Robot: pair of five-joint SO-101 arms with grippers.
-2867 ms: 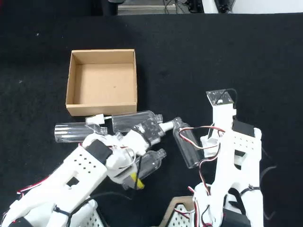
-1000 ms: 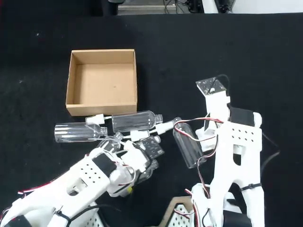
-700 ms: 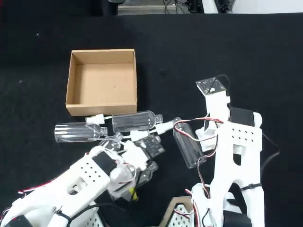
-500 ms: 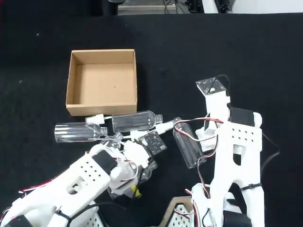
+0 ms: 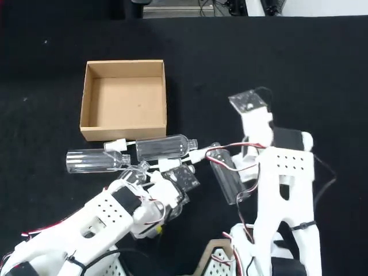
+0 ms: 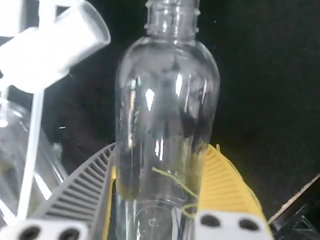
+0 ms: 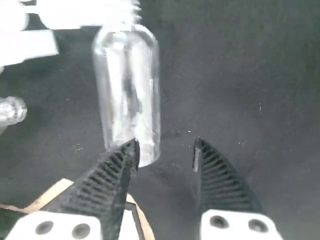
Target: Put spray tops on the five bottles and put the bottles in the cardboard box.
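high: right arm upper end swung left vs 0.5 s ago; box on worktop | L wrist: left gripper jaws pinching uncapped bottle | R wrist: right gripper jaws spread, uncapped bottle base by one jaw tip

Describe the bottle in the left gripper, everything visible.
The bottle is clear plastic by its look, seemingly empty, with a round body, sloped shoulders and a narrow threaded neck that is open, no spray top on it. The left gripper clamps its lower body between a grey ribbed finger and a yellow finger, neck pointing away from the wrist. A white spray top with a thin tube lies close beside its shoulder. Whether it rests on the black cloth is unclear.
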